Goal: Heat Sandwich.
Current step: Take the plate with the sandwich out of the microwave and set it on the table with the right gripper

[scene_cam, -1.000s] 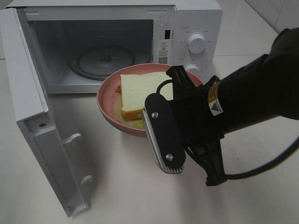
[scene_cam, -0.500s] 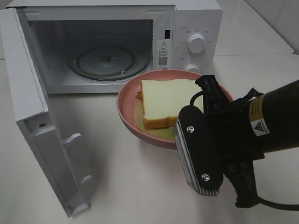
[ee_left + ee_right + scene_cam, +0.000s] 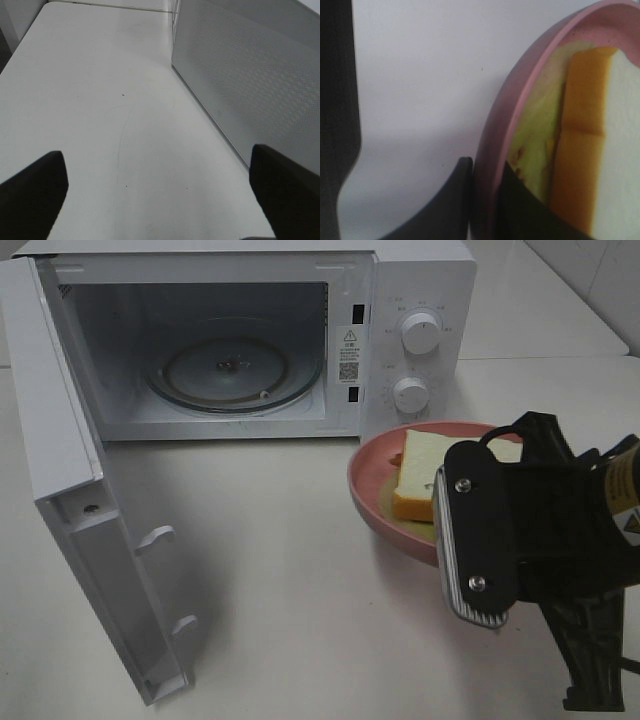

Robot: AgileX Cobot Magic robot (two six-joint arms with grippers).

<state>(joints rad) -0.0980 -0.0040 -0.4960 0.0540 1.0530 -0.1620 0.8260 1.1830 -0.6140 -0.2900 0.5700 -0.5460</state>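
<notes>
The sandwich (image 3: 420, 475), pale bread with tan crust and orange filling, lies on a round pink plate (image 3: 366, 490) on the right, in front of the microwave's knobs. My right gripper (image 3: 465, 540) is shut on the plate's near rim. In the right wrist view its fingers (image 3: 451, 200) clamp the pink rim (image 3: 520, 100), one on each side, with the sandwich (image 3: 615, 150) just inside. My left gripper (image 3: 155, 195) is open and empty over the bare table, and it does not show in the exterior view.
The white microwave (image 3: 420, 280) stands at the back with its door (image 3: 70, 490) swung wide open to the left and its glass turntable (image 3: 235, 370) bare. Its white perforated side (image 3: 250, 75) is beside the left gripper.
My right gripper has carried the plate with the sandwich to the right and nearer the front, away from the microwave's opening. The microwave and its door have not moved.
</notes>
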